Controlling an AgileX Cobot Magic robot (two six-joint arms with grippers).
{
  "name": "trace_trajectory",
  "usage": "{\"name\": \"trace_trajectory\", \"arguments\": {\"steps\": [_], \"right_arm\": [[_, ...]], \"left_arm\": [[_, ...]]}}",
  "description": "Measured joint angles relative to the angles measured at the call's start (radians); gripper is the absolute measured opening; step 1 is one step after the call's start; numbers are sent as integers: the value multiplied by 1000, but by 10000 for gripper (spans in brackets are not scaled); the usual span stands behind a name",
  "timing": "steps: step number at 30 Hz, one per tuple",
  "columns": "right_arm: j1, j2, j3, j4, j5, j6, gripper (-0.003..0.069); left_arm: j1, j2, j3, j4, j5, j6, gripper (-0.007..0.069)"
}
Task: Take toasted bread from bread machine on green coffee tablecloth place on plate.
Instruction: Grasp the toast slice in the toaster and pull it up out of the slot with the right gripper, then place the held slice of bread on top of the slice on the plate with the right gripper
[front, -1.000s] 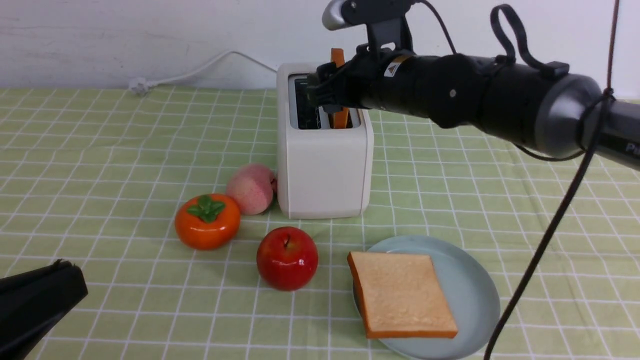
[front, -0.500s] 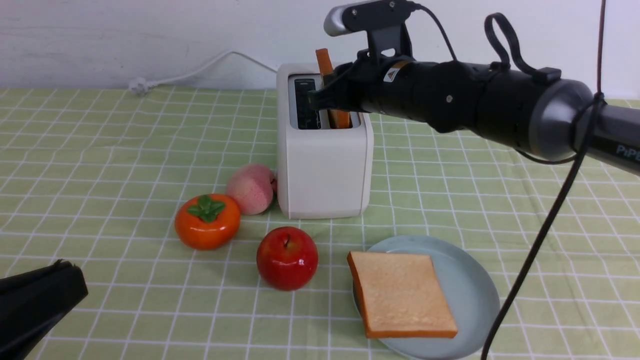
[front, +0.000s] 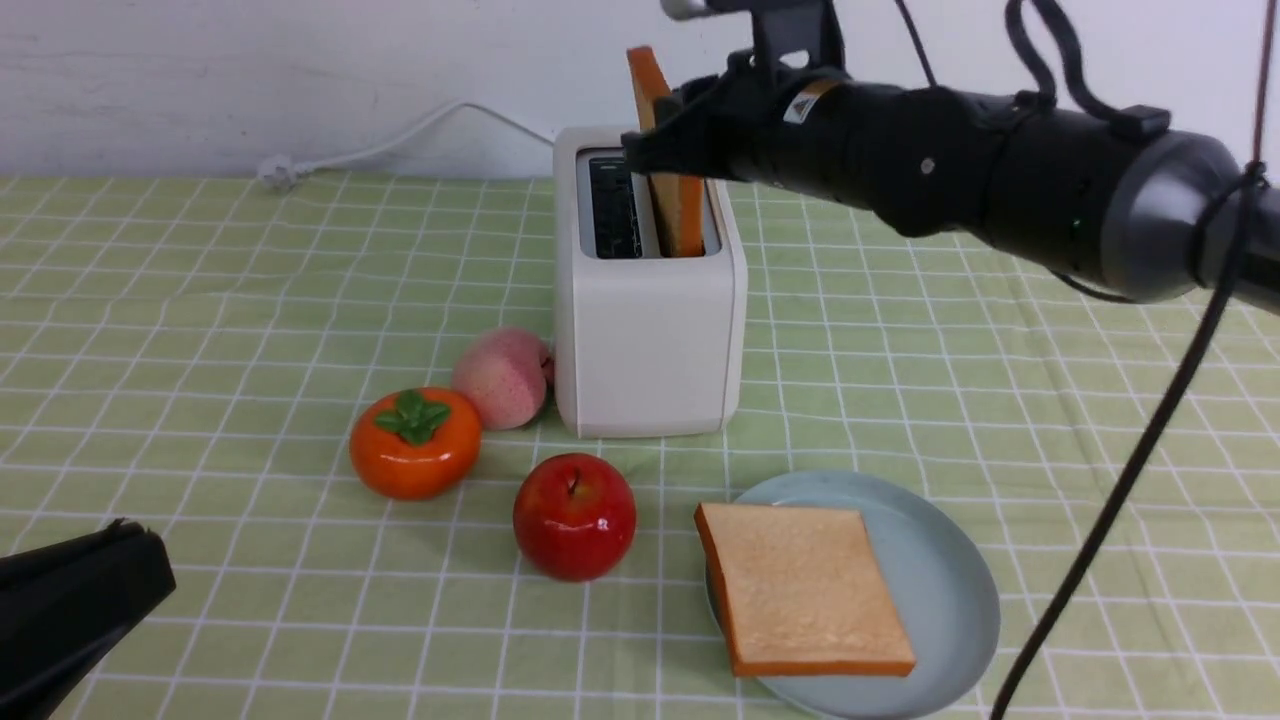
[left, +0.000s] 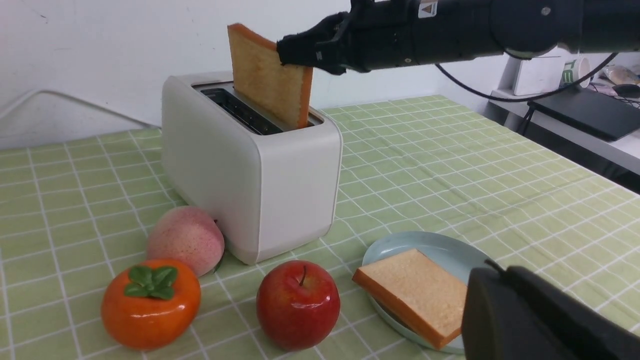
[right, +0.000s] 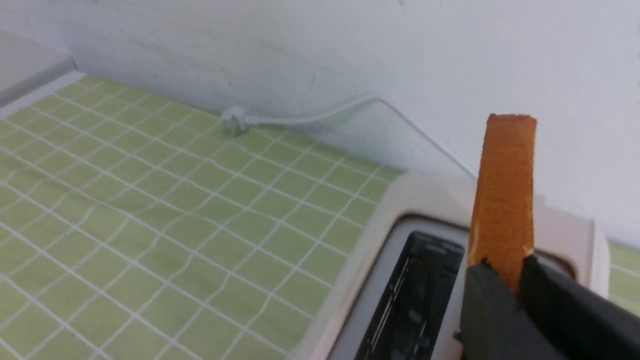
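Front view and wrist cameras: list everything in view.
tablecloth: one, green with white grid, under everything
toaster: one, cream-white, middle of cloth
plate: one, pale blue-green, front right of toaster
toast: two, golden, orange-brown crust; one flat on plate, the other upright, partly in toaster's right slot
apple: one, red, left of plate
persimmon: one, orange, left of apple
peach: one, pink, beside toaster's left front corner
cord with plug: one, white, by wall
left gripper: one, black, shut, near left
right gripper: one, black, shut on upright toast
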Motion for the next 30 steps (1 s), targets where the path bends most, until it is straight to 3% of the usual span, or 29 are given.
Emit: {"name": "trace_trajectory", "arguments": {"steps": [5,9,18,22,27,30], "right_arm": [[2,-139,0,0,56,1,68],[2,-261,0,0,211,1,67],[2,-533,1,-65,775,0,64],[-3,-619,51,-82,900,7,64],[-126,-738,242,-69,969,71,62],[-226,-736,330,30,974,52,61]], "left_arm": [[0,0,0,0,-3,0,-11],[0,0,0,0,-3,1,-11],[0,0,0,1,9,1,-10],[0,0,0,3,22,1,-10],[0,0,0,3,27,2,-9],[0,0,0,3,30,2,-8]]}}
